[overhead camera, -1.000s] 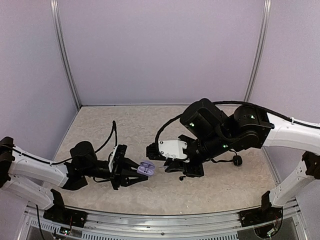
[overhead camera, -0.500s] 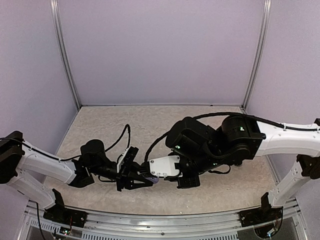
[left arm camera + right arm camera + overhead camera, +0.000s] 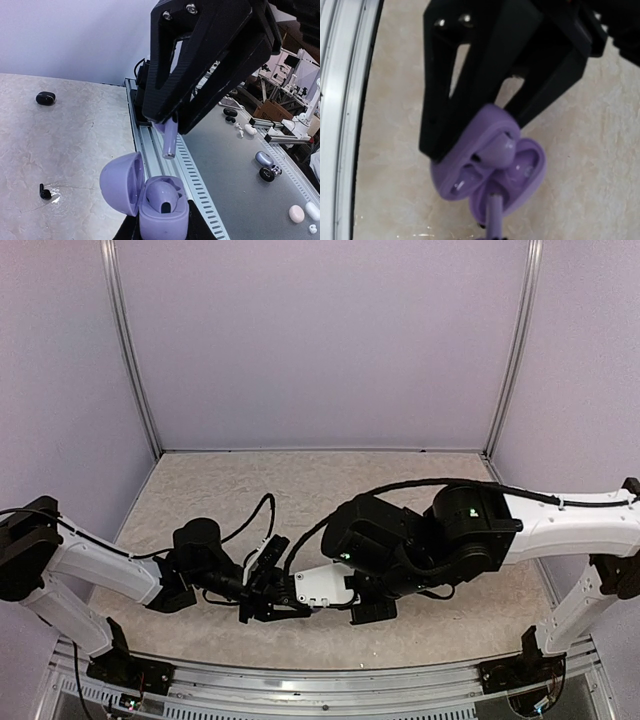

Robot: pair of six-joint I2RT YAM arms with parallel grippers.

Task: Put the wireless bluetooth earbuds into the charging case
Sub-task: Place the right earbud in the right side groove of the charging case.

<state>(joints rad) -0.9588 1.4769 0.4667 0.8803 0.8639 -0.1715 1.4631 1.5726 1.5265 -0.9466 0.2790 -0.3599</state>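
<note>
**Purple earbud poised over the open charging case**

*Left wrist view.* The charging case (image 3: pixel 163 216) is a glossy lilac pebble. Its domed lid (image 3: pixel 121 183) is swung open to the left. The left gripper (image 3: pixel 161 234) clamps the case from below. Only dark slivers of its fingers show, cut off by the bottom edge. One seated earbud (image 3: pixel 163 193), also lilac, fills a socket. The second socket cannot be made out. Just above and clear of the case, the right gripper (image 3: pixel 168 128) pinches the held earbud (image 3: pixel 170 142) with its stem pointing down. The bud head is hidden between the black fingers. On the mottled counter (image 3: pixel 75 145) lie one black earbud (image 3: pixel 45 191) and, well apart, one small black case (image 3: pixel 45 98). Items on the bench beyond the rail include earbuds and charging cases.

*Right wrist view.* The case appears from above, open, between the two black fingers (image 3: pixel 445 100) of the left gripper. Its glossy interior blurs the sockets together. The stem of the held earbud rises from the bottom edge, and its grasp lies out of frame.

*Top external view.* Both arms meet low over the counter near its front edge. A white wrist-camera housing (image 3: pixel 325 585) covers the case and both lilac earbuds.

Count, bench aside: one lilac case, two lilac earbuds, one black earbud, one black case.
</note>
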